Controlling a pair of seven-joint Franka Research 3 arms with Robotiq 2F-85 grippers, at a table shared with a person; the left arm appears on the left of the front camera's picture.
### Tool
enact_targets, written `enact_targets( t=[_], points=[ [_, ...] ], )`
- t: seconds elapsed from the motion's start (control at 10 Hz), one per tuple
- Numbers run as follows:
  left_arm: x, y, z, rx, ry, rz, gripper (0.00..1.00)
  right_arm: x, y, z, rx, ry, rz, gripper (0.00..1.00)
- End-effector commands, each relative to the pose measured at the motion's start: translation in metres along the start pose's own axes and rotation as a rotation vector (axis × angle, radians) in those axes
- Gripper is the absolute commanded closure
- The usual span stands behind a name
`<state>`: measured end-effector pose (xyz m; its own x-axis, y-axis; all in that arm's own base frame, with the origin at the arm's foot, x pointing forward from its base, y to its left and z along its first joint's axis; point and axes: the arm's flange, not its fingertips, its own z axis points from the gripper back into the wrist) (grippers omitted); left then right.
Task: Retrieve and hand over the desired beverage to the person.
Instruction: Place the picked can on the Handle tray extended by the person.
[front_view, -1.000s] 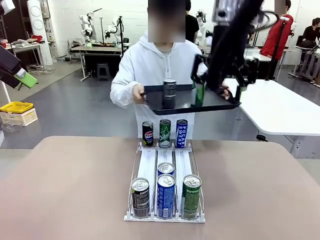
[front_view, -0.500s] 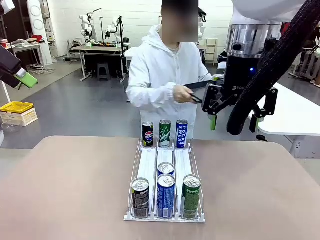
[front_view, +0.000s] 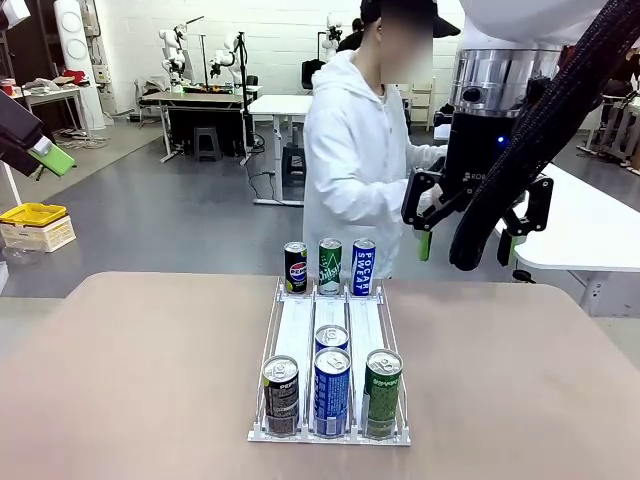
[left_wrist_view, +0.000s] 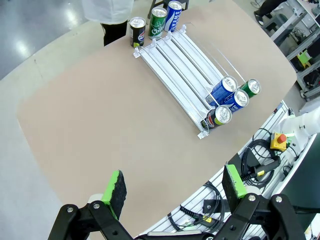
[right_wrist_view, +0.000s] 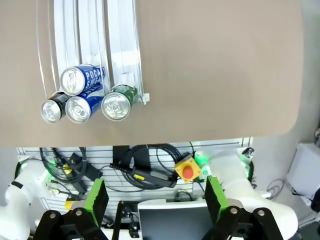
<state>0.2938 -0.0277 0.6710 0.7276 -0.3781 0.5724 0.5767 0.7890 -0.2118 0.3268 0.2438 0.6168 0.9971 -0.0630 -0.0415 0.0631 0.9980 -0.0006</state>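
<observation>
A clear three-lane rack (front_view: 330, 318) lies mid-table with beverage cans in it. At its far end stand a black Pepsi can (front_view: 295, 267), a green can (front_view: 330, 265) and a blue Pocari Sweat can (front_view: 363, 266). At the near end are a black can (front_view: 281, 394), two blue cans (front_view: 331, 390) and a green can (front_view: 383, 392). The person (front_view: 350, 150) in a white hooded jacket stands side-on behind the table. My right gripper (front_view: 470, 238) hangs open and empty, high at the right. My left gripper (left_wrist_view: 175, 187) is open and empty above the table's left side.
The tan table (front_view: 130, 380) has bare room on both sides of the rack. A white table (front_view: 585, 225) stands at the back right and a yellow bin (front_view: 32, 214) at the left. A red stop button (right_wrist_view: 187, 171) sits below the table's near edge.
The person, who held a black tray with a can facing me, has turned side-on and the tray is hidden. My right gripper drew back from the tray toward me.
</observation>
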Motion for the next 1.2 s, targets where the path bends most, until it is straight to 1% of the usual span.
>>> enact_targets(
  t=[0.0,1.1],
  points=[
    [0.0009,-0.0013,-0.0011,-0.006,-0.012,0.004,0.0,0.0009,-0.0013,0.0013,-0.004,-0.001,0.004,0.0],
    [0.0009,-0.0013,-0.0011,-0.006,-0.012,0.004,0.0,0.0009,-0.0013,0.0013,-0.004,-0.001,0.004,0.0]
  ],
)
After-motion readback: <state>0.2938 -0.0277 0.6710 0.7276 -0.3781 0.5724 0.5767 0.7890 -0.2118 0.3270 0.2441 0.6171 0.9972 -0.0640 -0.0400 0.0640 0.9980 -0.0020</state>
